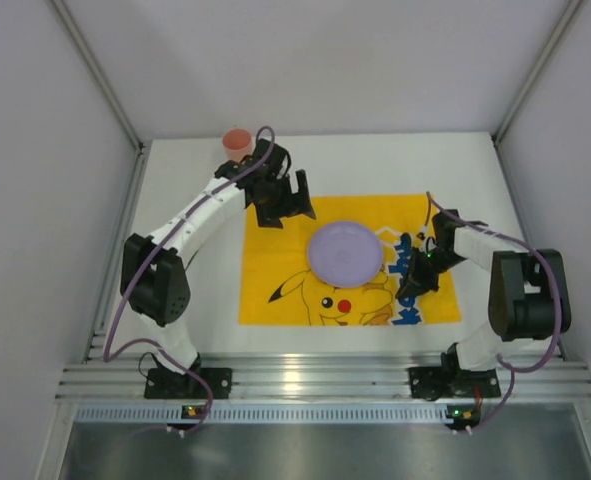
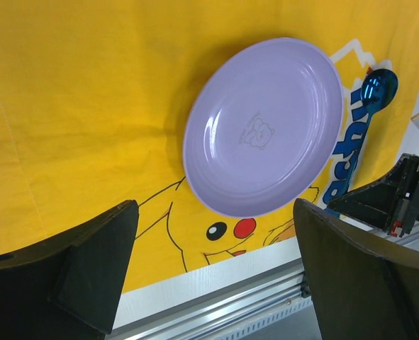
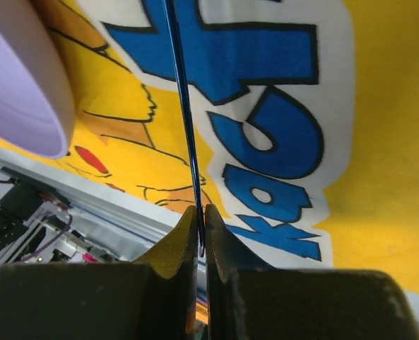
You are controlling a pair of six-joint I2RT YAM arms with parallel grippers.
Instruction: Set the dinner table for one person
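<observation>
**Top view.** The desk (image 1: pixel 375 165) fills the floor of the cell, with its ribbed rail along the 6 o'clock edge. A yellow cloth (image 1: pixel 275 260) lies mid-desk with a purple plate (image 1: pixel 345 251) on it. A pink cup (image 1: pixel 237 141) stands on bare desk at 11 o'clock from the plate. My left claw (image 1: pixel 287 210) hangs at 10 o'clock from the plate, near the cup. My right claw (image 1: pixel 410 283) sits low at 4 o'clock from the plate.

**Left wrist.** The left claw's jaws are spread wide and hold nothing. The plate is below them. A blue spoon (image 2: pixel 378 89) lies just beside the plate's rim at 2 o'clock, bowl outward.

**Right wrist.** The jaws are pinched tight on the spoon's thin handle, edge-on. The plate's rim is at 10 o'clock.

**Risks, as I judge them.**
- The grip is narrow, so the spoon may pivot or slip when lowered.
- The spoon bowl may knock the plate.
- A low tip may drag the cloth and shift the plate.
- A careless left reach may tip the cup.
</observation>
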